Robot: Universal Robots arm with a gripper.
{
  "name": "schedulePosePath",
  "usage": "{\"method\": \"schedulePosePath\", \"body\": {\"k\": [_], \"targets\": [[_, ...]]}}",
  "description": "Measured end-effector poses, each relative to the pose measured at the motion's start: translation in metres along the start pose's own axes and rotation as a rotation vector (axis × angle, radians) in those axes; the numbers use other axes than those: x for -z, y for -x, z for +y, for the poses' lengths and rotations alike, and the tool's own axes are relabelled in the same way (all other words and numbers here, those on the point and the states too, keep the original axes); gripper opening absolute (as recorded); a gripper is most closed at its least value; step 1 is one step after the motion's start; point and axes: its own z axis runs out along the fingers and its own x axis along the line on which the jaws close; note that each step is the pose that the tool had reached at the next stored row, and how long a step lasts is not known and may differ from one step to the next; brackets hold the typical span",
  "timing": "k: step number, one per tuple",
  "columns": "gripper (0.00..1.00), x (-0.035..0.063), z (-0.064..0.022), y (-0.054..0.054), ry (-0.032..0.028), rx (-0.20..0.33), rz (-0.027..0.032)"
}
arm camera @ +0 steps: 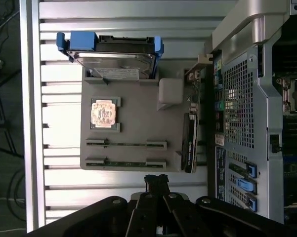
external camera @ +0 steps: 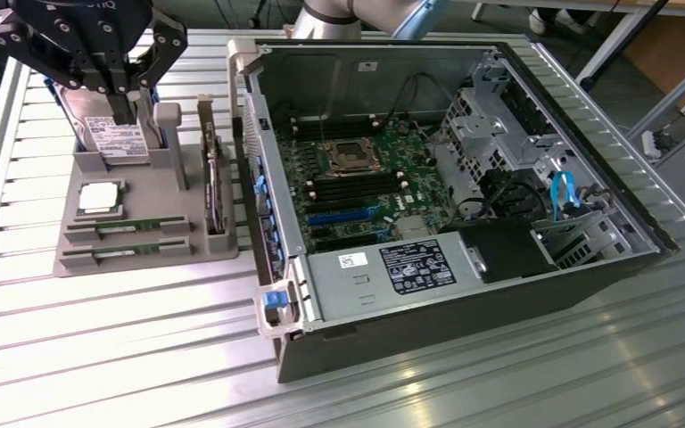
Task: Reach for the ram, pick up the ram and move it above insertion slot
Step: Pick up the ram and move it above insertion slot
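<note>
Fingers pressed together and holding nothing, the gripper (external camera: 117, 89) hangs over the grey tray (external camera: 140, 201), the ram (external camera: 126, 227) lying below toward the tray's near end, its long axis running left-right across the exterior view.

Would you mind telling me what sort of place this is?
Probably a robotics lab's computer-assembly bench: an open PC case on a slatted metal table, beside a grey holder of ram strips.
</note>
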Motion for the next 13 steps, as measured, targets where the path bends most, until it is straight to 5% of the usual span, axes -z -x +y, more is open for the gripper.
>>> {"method": "schedulePosePath", "body": {"k": [13], "targets": [[0.10,0.0000,0.0000,0.0000,0.0025,0.094,0.0040]]}}
